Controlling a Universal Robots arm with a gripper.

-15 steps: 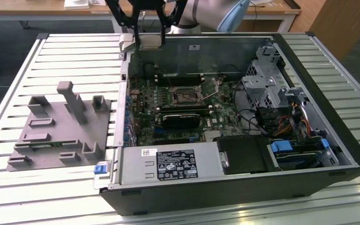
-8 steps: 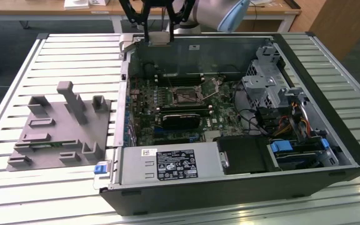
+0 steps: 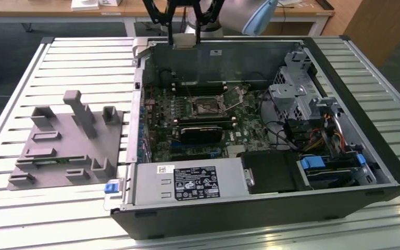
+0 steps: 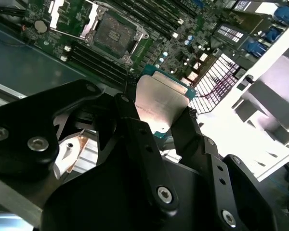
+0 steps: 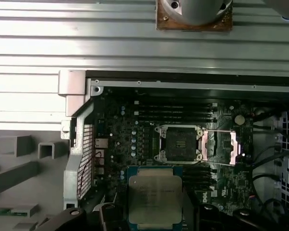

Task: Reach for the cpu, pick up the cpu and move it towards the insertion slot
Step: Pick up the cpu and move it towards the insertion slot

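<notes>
The black two-fingered gripper [image 4: 160, 115] is clamped on the edges of the flat square silver-topped cpu [image 4: 156, 103], holding it in the air above the open computer case, well apart from the square black metal-framed insertion slot [image 4: 114, 33].

Legible text: none that I can make out.

- White label [image 3: 195, 183] on the grey power supply box, exterior view: dense black print and small marks, too small to read.
- Small white sticker [image 3: 165, 169] just left of that label: print unreadable.
- Metal top of the cpu [image 5: 155, 197] between my jaws, first wrist view: faint engraved lines, not legible.
- Motherboard [image 5: 135, 139]: tiny pale markings, unreadable.
</notes>
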